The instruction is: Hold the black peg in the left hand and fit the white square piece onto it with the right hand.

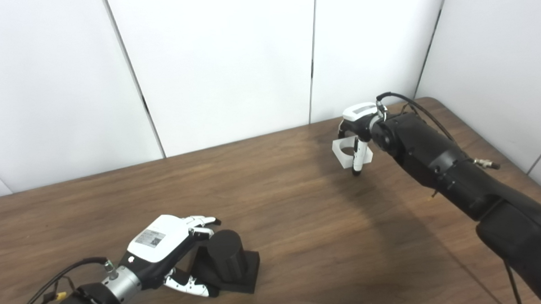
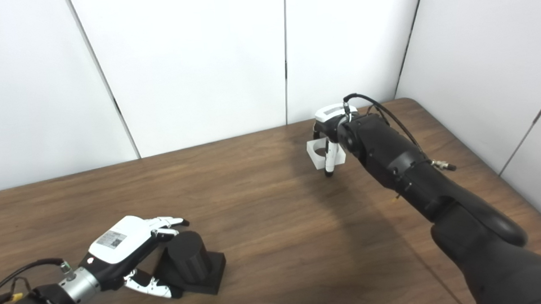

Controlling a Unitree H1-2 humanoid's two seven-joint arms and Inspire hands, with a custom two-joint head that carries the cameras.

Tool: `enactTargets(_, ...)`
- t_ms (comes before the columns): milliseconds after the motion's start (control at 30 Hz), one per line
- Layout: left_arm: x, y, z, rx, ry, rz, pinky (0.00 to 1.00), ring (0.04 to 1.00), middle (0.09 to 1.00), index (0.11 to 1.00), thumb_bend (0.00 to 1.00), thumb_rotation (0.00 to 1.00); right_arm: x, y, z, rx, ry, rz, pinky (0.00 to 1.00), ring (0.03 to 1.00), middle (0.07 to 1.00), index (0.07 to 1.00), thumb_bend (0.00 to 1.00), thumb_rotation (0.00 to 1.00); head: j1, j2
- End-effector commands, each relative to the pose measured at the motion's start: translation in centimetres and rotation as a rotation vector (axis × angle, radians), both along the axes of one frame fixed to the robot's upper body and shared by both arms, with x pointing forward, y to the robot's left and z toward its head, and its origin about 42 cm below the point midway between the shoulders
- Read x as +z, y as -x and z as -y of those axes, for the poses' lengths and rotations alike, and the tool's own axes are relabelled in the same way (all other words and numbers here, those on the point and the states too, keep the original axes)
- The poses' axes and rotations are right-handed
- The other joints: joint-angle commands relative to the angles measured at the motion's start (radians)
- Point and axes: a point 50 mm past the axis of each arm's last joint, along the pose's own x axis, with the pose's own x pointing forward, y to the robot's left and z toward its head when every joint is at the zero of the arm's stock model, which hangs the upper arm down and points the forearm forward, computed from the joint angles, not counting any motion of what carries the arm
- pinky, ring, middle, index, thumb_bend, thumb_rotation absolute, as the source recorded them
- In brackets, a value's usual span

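The black peg [image 1: 227, 257], a thick cylinder on a square black base, stands on the wooden table [image 1: 300, 223] at the front left. My left hand [image 1: 166, 245] straddles it: the fingers [image 1: 201, 222] reach past its far side and the thumb lies along the base's near side, spread and not closed. At the far right my right hand [image 1: 358, 124] is open around the white square piece [image 1: 349, 151], which has a round hole. One finger crosses the piece's front face. I cannot tell whether the piece is off the table.
White wall panels [image 1: 226, 59] close off the back and right of the table. The table's right edge [image 1: 490, 135] runs close beside my right forearm [image 1: 437, 159]. Bare wood lies between the two hands.
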Motion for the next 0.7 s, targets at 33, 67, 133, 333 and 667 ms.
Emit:
enactTargets(33, -3.67, 2.25, -1.99, -0.03, -0.191, -0.127, 0.75, 0.861, 0.88, 0.491, 0.52, 0.06, 0.27, 0.4, 2.4, -0.078, 0.044, -0.037, 0.75, 0.902, 0.895, 0.731, 0.82, 0.25, 0.0, 0.0)
enactTargets(67, -3.64, 2.25, -1.99, -0.03, -0.19, -0.128, 0.75, 0.86, 0.879, 0.491, 0.52, 0.06, 0.23, 0.42, 2.43, -0.079, 0.046, -0.039, 0.75, 0.901, 0.893, 0.731, 0.82, 0.25, 0.0, 0.0)
enactTargets(133, -3.63, 2.26, -1.98, -0.029, -0.187, -0.13, 0.75, 0.863, 0.878, 0.491, 0.52, 0.06, 0.17, 0.45, 2.49, -0.08, 0.046, -0.04, 0.75, 0.902, 0.889, 0.72, 0.81, 0.25, 0.0, 0.0)
enactTargets(333, -3.45, 2.33, -1.94, -0.031, -0.178, -0.128, 0.75, 0.862, 0.877, 0.491, 0.52, 0.06, 0.01, 0.7, 2.78, -0.077, 0.012, -0.028, 0.7, 0.832, 0.764, 0.507, 0.55, 0.16, 0.002, 0.009)
enactTargets(667, -3.45, 2.25, -2.06, -0.024, -0.176, -0.129, 0.75, 0.868, 0.875, 0.491, 0.52, 0.06, -0.24, 0.71, 2.92, -0.046, 0.021, -0.01, 0.72, 0.807, 0.729, 0.488, 0.52, 0.14, 0.006, 0.01)
